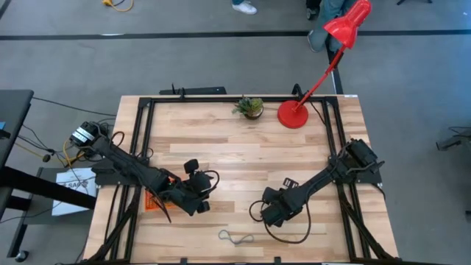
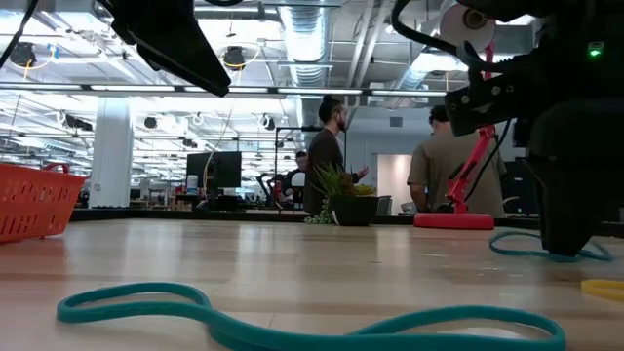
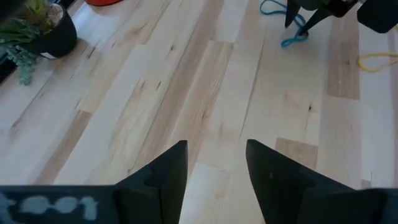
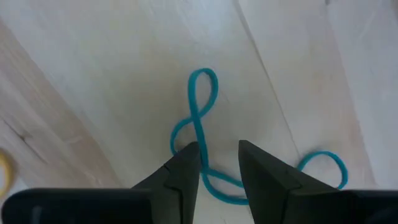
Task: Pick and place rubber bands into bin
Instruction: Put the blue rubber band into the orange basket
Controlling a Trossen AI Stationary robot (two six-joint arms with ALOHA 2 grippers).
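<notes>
My right gripper (image 4: 219,165) points down, open, over a teal rubber band (image 4: 198,118) lying twisted on the wooden table; the band runs between its fingers. The low view shows that gripper (image 2: 565,239) low over the band (image 2: 522,247), with a yellow rubber band (image 2: 604,288) beside it. Another teal rubber band (image 2: 292,327) lies flat by the near edge (image 1: 235,237). My left gripper (image 3: 216,165) hangs open above bare wood, left of centre (image 1: 199,205). The orange bin (image 2: 34,200) stands at the table's left, partly under the left arm (image 1: 154,201). My right gripper stands from above, pointing down, with one finger (image 4: 186,163) at the band's strand (image 4: 200,140) and the other beside it. I cannot tell whether the fingertips touch the band. The band lies flat on the table.
A red lamp base (image 1: 292,114) and a small potted plant (image 1: 251,108) stand at the far edge. A black cable loop (image 1: 287,237) lies by the right gripper. People (image 2: 327,146) stand beyond the table. Bare wood spreads between the two grippers.
</notes>
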